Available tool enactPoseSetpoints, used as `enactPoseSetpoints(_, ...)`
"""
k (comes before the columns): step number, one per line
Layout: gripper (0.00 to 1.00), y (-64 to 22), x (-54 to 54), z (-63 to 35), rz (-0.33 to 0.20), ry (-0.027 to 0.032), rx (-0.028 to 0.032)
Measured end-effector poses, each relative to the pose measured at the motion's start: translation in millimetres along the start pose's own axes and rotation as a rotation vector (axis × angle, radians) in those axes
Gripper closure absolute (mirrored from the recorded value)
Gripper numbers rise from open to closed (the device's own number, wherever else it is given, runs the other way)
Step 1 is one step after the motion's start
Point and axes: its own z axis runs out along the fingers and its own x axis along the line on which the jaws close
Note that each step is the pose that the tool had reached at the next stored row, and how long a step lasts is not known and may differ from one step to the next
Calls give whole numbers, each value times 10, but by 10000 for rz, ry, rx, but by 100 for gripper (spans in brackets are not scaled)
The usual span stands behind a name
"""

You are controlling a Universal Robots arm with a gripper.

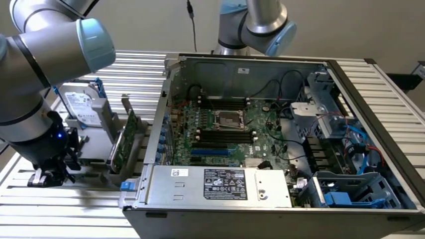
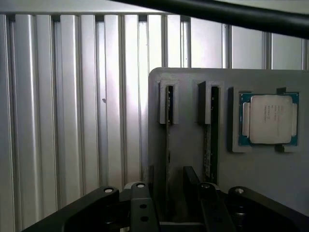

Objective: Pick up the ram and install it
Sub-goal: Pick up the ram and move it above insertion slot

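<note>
Black fingers (image 2: 192, 178) of the gripper (image 2: 170, 180) stand wide apart and hold nothing. The ram (image 2: 167, 130) stands on edge in the gap between them. A second green stick (image 2: 211, 130) stands just beside it, with a silver processor (image 2: 268, 118) farther along the same grey holder (image 2: 188, 121). The holder lies on the slatted metal table (image 2: 72, 121), at the exterior view's left of the open computer case (image 1: 252, 67).

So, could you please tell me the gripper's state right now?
Gripper: open, holding nothing, straddling a RAM stick that stands on edge in the grey holder.
</note>
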Motion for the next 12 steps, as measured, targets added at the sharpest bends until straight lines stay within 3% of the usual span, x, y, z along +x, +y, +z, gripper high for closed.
enactPoseSetpoints(12, 64, -4, 1, 12, 202, -12, 7)
